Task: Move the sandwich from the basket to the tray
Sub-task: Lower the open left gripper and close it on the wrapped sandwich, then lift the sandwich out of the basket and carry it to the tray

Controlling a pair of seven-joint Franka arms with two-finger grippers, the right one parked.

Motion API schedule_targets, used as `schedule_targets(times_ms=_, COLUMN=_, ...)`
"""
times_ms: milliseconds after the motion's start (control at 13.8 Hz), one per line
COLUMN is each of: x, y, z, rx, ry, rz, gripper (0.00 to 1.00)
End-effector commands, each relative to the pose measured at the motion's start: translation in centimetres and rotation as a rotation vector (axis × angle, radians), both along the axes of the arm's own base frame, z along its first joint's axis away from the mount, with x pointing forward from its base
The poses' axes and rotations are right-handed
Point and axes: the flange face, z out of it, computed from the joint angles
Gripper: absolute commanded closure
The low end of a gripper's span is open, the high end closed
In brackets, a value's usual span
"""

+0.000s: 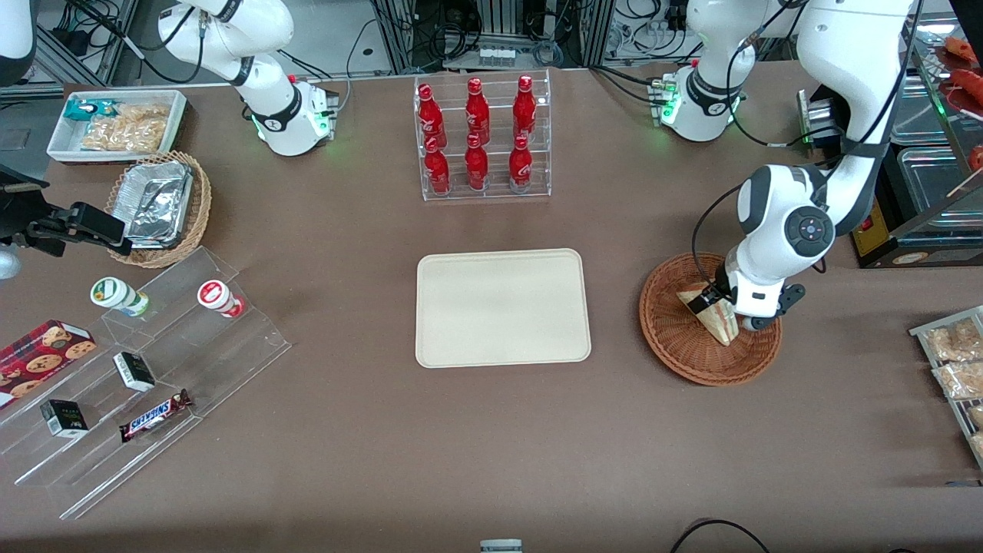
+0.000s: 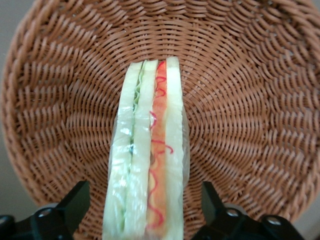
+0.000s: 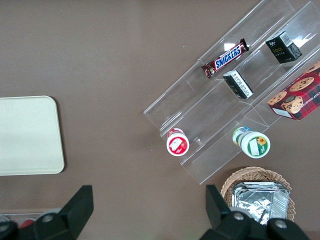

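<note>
The sandwich (image 1: 720,324) is a pale bread wedge in clear wrap, standing in the reddish-brown wicker basket (image 1: 686,361) toward the working arm's end of the table. In the left wrist view its cut edge (image 2: 150,150) shows green and red-pink layers, over the basket's weave (image 2: 240,115). My left gripper (image 1: 716,304) is above the basket, open, with one black finger (image 2: 75,200) on each side of the sandwich (image 2: 144,195) and a gap on both sides. The cream-beige tray (image 1: 503,307) lies bare at the table's middle, beside the basket; it also shows in the right wrist view (image 3: 27,135).
A clear rack of red bottles (image 1: 482,138) stands farther from the front camera than the tray. Toward the parked arm's end are a tan wicker basket with foil containers (image 1: 157,207), a white bin of snacks (image 1: 115,123) and clear stepped shelves (image 1: 146,369). Snack packets (image 1: 956,361) lie beside the basket.
</note>
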Motion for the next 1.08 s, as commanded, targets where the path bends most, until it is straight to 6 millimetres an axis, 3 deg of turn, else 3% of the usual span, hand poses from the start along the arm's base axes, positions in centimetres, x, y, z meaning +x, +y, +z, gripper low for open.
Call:
schedule_targets(times_ms=0, x=0.3, y=0.0, z=0.8, rx=0.007, ry=-0.017, rz=0.070, gripper=0.83)
schedule_targets(times_ms=145, x=0.5, y=0.0, z=2.7, rx=0.010, ry=-0.036, rz=0.060, gripper=0.94)
schedule_targets(times_ms=289, x=1.3, y=-0.4, z=5.5, rx=0.010, ry=-0.046, rz=-0.022, gripper=0.94)
schedule_targets(times_ms=506, x=4.0, y=-2.7, z=9.0, rx=-0.012, ry=0.005, rz=-0.338, gripper=0.90)
schedule_targets(times_ms=795, x=6.6, y=-12.1, z=10.5, rx=0.009, ry=0.090, rz=-0.510, gripper=0.95)
schedule_targets(times_ms=1012, x=6.5, y=-20.0, z=9.0, rx=0.003, ry=0.105, rz=-0.538, gripper=0.95)
